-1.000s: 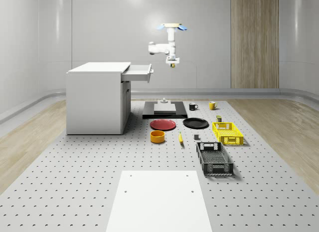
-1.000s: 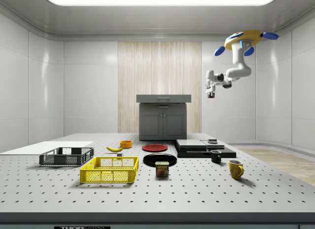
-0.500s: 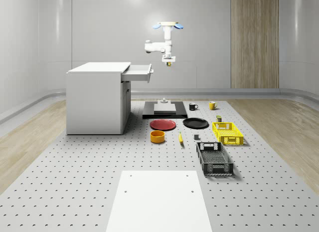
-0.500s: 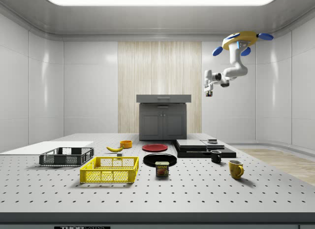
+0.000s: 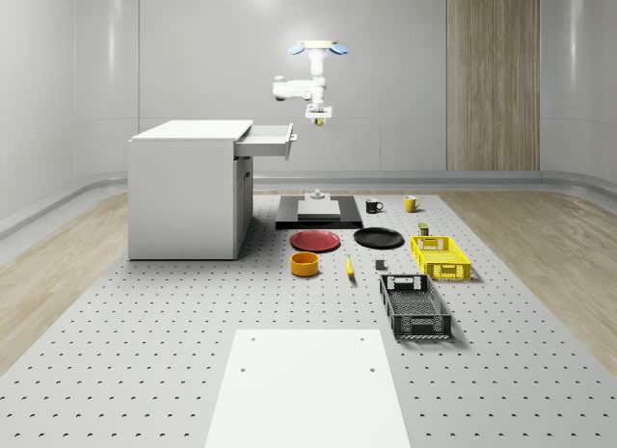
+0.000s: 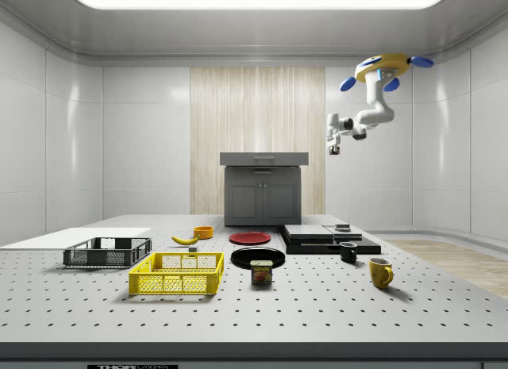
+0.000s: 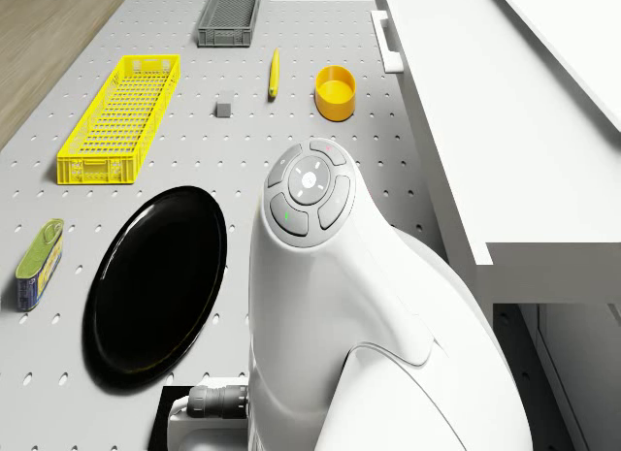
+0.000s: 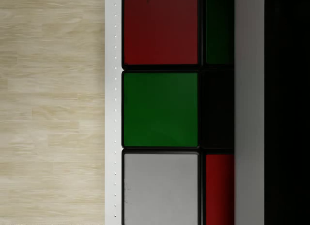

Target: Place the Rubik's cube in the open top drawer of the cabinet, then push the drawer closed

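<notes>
The drone (image 5: 317, 49) hovers high in open air, above and just off the front edge of the cabinet's (image 5: 188, 188) open top drawer (image 5: 267, 140), on the whole-scene view's right of it. The arm (image 6: 367, 119) hangs beneath, elbow bent toward the cabinet, and the gripper (image 5: 317, 119) points down a little above drawer level, clear of the drawer front. The jaws are closed on the Rubik's cube (image 8: 161, 109), whose red, green and white tiles sit directly before the wrist camera; the cube is thus held aloft beside the drawer, not yet over its cavity. Free space surrounds the robot on every side; the nearest edge is the drawer's front lip. Below the gripper, relative to the cabinet, lie the black platform (image 5: 318, 213), the black plate (image 7: 155, 284) and the red plate (image 5: 315, 240); the yellow bowl (image 7: 335, 91) and the yellow crate (image 7: 120, 117) are farther out.

Compared with one second earlier, drone and gripper stand higher and closer to the drawer. The table objects are unchanged.
</notes>
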### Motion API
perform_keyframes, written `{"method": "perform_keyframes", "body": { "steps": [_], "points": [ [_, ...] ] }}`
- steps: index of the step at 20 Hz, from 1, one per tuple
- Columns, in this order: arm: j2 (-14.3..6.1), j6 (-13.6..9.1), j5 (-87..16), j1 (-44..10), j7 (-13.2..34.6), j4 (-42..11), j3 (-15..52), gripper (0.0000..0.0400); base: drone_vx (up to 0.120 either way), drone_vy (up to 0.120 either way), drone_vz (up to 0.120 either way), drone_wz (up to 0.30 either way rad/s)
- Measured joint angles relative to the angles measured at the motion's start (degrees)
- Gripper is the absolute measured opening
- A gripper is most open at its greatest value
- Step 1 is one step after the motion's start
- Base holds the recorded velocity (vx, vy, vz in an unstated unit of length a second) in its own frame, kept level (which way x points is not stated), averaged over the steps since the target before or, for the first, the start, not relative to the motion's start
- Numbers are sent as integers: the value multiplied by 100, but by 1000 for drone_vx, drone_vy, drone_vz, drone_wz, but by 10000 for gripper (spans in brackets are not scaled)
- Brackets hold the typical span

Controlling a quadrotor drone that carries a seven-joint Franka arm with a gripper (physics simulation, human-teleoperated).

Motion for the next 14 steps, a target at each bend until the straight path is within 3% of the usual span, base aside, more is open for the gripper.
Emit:
{"method": "perform_keyframes", "body": {
  "steps": [2,7,14],
  "points": [
    [-6,6,3,-1,1,0,1,325,40,-120,0,0],
    [-21,20,8,-4,3,1,2,325,120,-120,0,0],
    [-39,37,16,-8,6,1,4,325,0,-120,0,0]
  ]
}}
